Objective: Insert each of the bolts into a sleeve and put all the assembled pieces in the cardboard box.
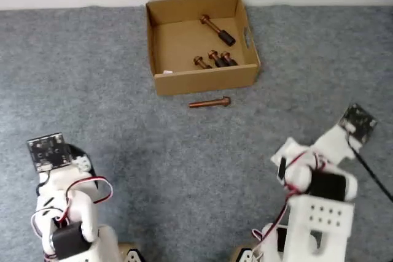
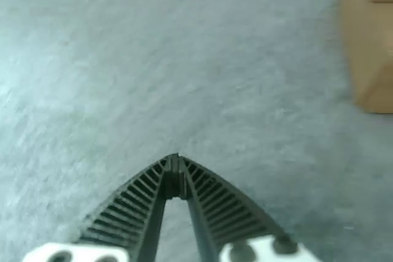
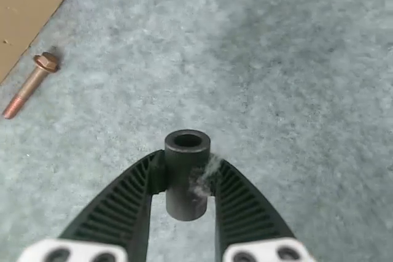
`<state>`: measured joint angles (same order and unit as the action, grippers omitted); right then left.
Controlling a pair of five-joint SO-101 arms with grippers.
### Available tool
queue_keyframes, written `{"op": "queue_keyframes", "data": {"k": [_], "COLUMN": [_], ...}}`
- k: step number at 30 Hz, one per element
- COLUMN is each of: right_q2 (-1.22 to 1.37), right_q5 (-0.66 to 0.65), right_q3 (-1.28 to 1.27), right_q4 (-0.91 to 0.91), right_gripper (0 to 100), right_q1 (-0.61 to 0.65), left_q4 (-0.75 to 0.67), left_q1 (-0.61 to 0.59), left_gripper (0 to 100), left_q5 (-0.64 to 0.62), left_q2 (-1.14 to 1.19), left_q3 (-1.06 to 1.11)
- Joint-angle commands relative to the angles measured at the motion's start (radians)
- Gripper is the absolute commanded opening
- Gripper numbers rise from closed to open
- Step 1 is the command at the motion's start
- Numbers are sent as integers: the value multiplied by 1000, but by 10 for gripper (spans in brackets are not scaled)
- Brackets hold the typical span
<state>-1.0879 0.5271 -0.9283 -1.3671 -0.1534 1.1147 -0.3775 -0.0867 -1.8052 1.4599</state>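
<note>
A copper bolt lies loose on the grey carpet just in front of the cardboard box; it is the same bolt in the right wrist view. Inside the box lie several bolts in black sleeves, one farther back. My right gripper is shut on a black sleeve, held upright with its open bore up, over carpet to the right of the bolt. My left gripper is shut with nothing in it, low over carpet at the near left.
The box's corner stands off to one side in the left wrist view. Grey carpet covers the table between the arms and the box. A white wall runs along the far edge.
</note>
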Motion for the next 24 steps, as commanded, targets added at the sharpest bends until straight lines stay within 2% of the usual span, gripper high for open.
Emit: {"op": "queue_keyframes", "data": {"k": [1, 10, 13, 19, 24], "right_q2": [-134, -358, -392, -430, -447], "right_q5": [-40, -41, -41, -78, -83], "right_q3": [-51, -161, -164, -212, -218], "right_q4": [22, -10, -41, -24, -19], "right_gripper": [9, 8, 8, 8, 8], "right_q1": [-21, -21, -24, -21, -21], "left_q4": [52, 64, 64, 74, 198], "left_q1": [97, 192, 210, 261, 376], "left_gripper": [6, 6, 6, 6, 6], "left_q5": [15, 17, 17, 11, -25], "left_q2": [0, 2, 64, 471, 844], "left_q3": [-101, -128, -189, -453, -763]}}
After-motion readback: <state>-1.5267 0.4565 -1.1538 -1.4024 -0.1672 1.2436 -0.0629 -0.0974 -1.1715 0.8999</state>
